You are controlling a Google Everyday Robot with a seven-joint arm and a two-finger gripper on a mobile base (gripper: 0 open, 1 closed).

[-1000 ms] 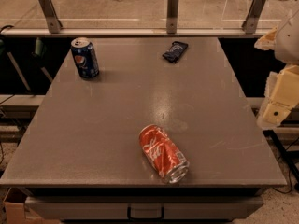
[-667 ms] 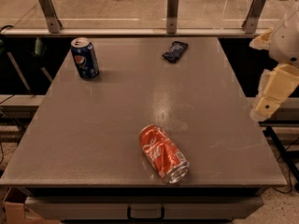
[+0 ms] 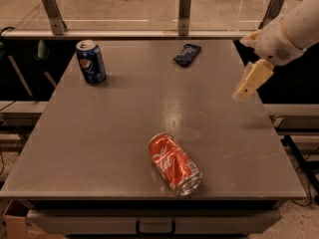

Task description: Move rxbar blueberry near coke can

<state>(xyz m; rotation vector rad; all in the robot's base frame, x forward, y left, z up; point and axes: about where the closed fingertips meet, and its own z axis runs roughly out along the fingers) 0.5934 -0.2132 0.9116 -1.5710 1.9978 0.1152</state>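
Grey counter point(image 3: 99, 148): rxbar blueberry point(image 3: 187, 54) lies near far edge, right of centre. Coke can point(image 3: 174, 164) on its side near front. Pepsi can point(image 3: 90, 61) upright, far left. End effector point(image 3: 251, 81) hovers over right edge; grip open.

The grey rectangular surface point(image 3: 99, 148) shows soft overhead glare near its centre. Three metal posts point(image 3: 185, 11) stand on a pale rail point(image 3: 124, 34) along its far edge, with speckled beige floor point(image 3: 124, 4) beyond. A drawer handle point(image 3: 155, 228) sits below the front edge. The end effector point(image 3: 251, 81) hangs above the right edge.
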